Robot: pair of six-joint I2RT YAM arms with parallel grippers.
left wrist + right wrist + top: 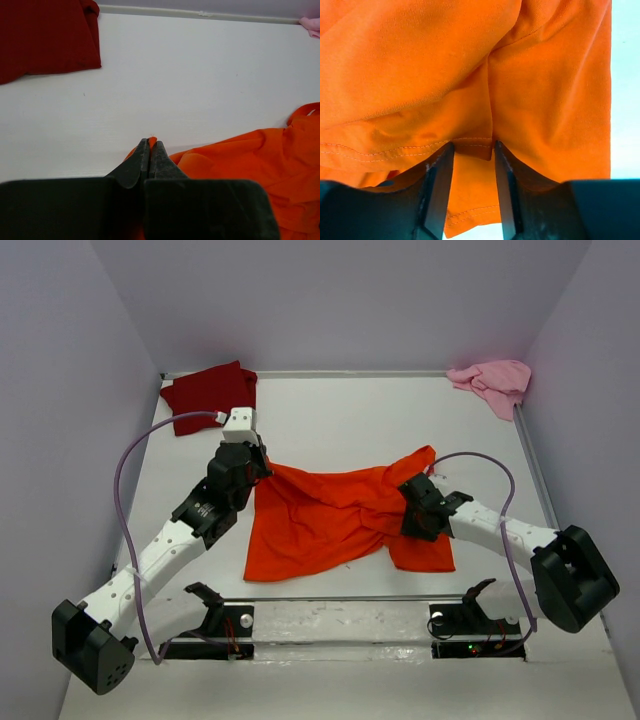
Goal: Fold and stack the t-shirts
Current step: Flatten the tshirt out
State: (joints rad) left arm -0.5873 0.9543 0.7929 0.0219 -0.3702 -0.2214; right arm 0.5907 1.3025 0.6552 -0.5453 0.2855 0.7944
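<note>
The bright orange t-shirt lies crumpled and partly spread in the middle of the white table. My left gripper is shut on the shirt's upper left corner; in the left wrist view a small orange tip pokes out between the closed fingertips. My right gripper sits at the shirt's right side. Its jaws stand apart, with a stitched hem fold of orange cloth between the tips. The dark red t-shirt lies at the back left, and the pale pink one is bunched at the back right.
Purple-grey walls close in the table on three sides, with a metal rim along the back. A purple cable loops from the left arm and another from the right. Two black mounts stand at the near edge.
</note>
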